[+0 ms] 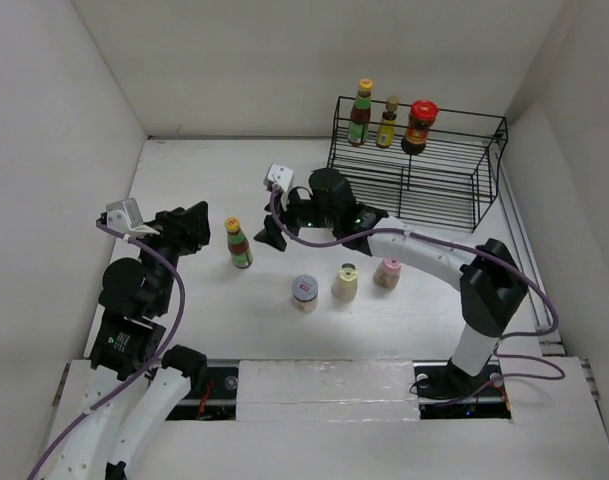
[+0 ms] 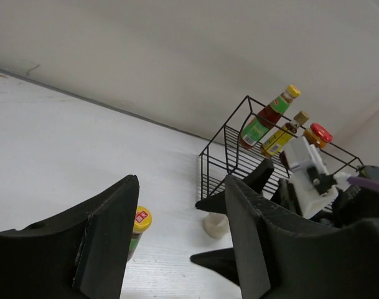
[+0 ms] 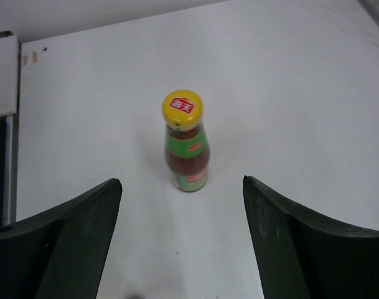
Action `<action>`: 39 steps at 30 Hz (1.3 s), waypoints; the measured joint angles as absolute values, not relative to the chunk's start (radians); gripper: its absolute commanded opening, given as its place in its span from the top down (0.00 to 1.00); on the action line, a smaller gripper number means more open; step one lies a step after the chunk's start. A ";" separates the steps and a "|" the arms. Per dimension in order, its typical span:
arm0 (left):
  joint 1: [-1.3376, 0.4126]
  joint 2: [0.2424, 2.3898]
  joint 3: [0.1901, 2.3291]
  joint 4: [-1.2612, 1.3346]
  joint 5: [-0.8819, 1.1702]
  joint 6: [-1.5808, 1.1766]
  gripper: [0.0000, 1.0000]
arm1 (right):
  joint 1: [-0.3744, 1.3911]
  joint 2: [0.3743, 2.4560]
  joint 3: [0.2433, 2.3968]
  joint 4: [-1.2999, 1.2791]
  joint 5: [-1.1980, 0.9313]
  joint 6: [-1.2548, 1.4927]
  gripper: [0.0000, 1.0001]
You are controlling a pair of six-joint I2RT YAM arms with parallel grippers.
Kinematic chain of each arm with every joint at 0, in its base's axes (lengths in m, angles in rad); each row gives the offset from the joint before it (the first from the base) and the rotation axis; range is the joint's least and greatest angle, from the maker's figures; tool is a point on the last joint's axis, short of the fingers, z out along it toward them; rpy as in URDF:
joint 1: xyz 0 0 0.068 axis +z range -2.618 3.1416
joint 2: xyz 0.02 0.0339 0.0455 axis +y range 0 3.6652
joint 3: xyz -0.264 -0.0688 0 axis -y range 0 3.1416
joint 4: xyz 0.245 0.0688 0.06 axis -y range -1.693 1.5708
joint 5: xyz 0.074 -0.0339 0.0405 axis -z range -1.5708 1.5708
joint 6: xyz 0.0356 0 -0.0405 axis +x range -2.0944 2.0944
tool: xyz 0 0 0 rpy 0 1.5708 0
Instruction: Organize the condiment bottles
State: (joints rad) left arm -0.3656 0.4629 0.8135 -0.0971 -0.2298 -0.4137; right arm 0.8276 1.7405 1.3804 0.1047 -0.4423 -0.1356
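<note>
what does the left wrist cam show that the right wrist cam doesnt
Only left wrist: the rack with two bottles and a red-lidded jar on top, plus a cream shaker on the table. Only right wrist: the yellow-capped bottle's whole body. Both: that bottle, upright on the table; left wrist catches little more than its cap.

A black wire rack (image 1: pixel 439 195) with stepped tiers stands at the far right of the white tabletop (image 1: pixel 184 190), near the white back wall (image 1: pixel 284 60).
</note>
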 measured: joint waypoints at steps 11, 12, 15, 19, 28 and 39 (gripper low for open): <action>-0.364 0.488 0.813 -0.096 -0.217 -0.413 0.46 | 0.883 1.984 1.481 0.195 -0.476 -0.161 0.12; -0.364 0.489 0.812 -0.096 -0.216 -0.413 0.46 | 0.883 2.007 1.500 0.199 -0.474 -0.160 0.12; -0.364 0.488 0.812 -0.095 -0.213 -0.413 0.46 | 0.882 2.063 1.548 0.222 -0.469 -0.157 0.12; -0.364 0.488 0.812 -0.095 -0.205 -0.413 0.46 | 0.882 2.109 1.588 0.281 -0.468 -0.137 0.14; -0.364 0.489 0.812 -0.097 -0.208 -0.414 0.44 | 0.882 2.170 1.612 0.462 -0.504 -0.043 0.68; -0.364 0.467 0.812 -0.104 -0.268 -0.429 0.36 | 0.854 2.075 1.543 0.437 -0.478 0.023 0.73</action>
